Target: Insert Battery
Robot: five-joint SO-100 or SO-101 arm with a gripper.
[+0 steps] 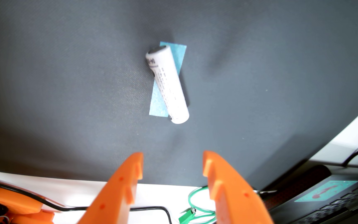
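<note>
One grey fabric mat (66, 86) underneath

White cylindrical battery (167, 84) lies diagonally across blue tape strip (179, 56) on grey mat (66, 86). Orange gripper (172, 159), jaws apart, empty, near battery's lower end, not touching. Green wire (192, 199) below.

In the wrist view, the battery (167, 84) is lying across a tape strip (175, 56) on the mat (66, 86), at twelve o'clock from the gripper (172, 162).
</note>
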